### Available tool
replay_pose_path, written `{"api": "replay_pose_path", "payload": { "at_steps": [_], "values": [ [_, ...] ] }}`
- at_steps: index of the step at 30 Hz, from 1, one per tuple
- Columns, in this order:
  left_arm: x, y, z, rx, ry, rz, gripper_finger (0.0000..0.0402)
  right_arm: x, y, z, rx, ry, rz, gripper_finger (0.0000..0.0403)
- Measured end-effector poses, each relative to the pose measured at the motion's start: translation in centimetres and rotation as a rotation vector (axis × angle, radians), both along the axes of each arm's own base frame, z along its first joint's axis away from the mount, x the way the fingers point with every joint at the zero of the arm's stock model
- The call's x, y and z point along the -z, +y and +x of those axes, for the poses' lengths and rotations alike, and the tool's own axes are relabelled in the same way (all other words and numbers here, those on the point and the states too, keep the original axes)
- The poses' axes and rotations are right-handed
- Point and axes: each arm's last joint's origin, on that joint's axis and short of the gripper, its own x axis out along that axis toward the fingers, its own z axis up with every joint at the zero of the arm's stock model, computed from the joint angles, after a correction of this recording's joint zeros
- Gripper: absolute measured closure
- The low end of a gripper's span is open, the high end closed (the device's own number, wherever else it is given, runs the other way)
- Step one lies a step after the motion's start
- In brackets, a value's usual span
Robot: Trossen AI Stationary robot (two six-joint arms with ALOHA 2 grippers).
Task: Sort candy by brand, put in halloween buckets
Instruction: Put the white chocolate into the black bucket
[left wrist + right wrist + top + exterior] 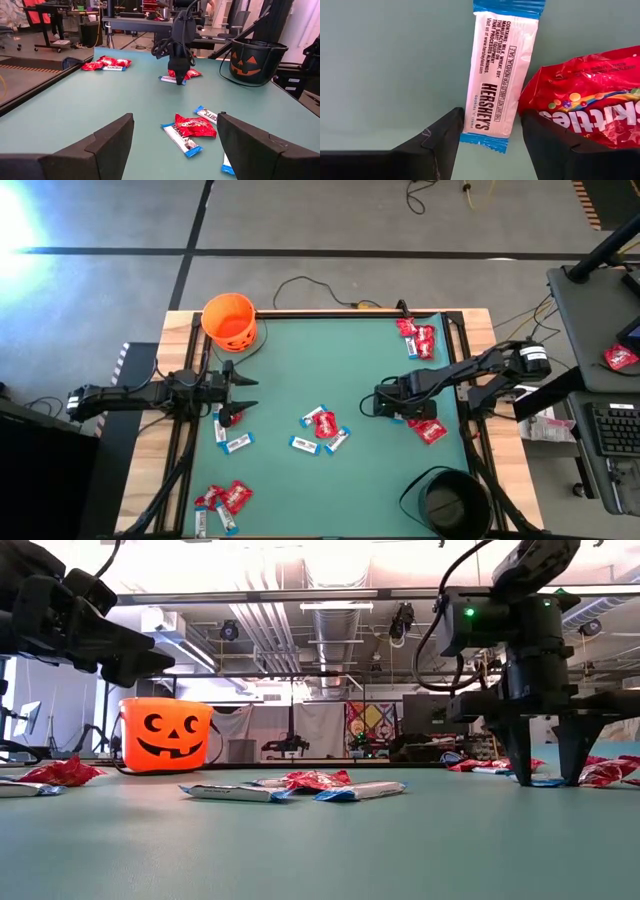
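right gripper [490, 135] jaws released, straddling a slim blue-and-white bar [501, 75] at centre of the right wrist frame, flat on the surface beside a red packet [590, 100]; looks light, slippery, so pinch its long edges; left gripper [240, 393] waits released.

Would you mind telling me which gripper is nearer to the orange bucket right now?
Left. The left gripper hangs open over the table's left side, just in front of the orange bucket. The right gripper is across the table, straddling a blue-and-white bar.

green table [340, 360] | on it: scattered candy [322, 430], orange bucket [230, 320], black bucket [452, 502]
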Motion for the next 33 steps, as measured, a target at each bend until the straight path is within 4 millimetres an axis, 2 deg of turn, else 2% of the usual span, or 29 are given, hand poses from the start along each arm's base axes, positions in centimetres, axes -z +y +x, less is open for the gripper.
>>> {"api": "replay_pose_path", "payload": {
  "at_steps": [13,21,26,33],
  "values": [
    [0.0,0.0,0.0,0.0,0.0,0.0,0.013,-0.2,0.0,-0.1,0.017,0.006,-0.004,0.0286],
    [0.0,0.0,0.0,0.0,0.0,0.0,0.013,-1.0,0.3,0.5,-0.034,-0.014,-0.023,0.0285],
    [0.0,0.0,0.0,0.0,0.0,0.0,0.013,-2.6,2.0,0.9,-0.133,0.031,-0.051,0.029],
    [0.0,0.0,0.0,0.0,0.0,0.0,0.013,-4.8,5.1,2.2,-0.284,-0.038,-0.069,0.0287]
  ]
}}
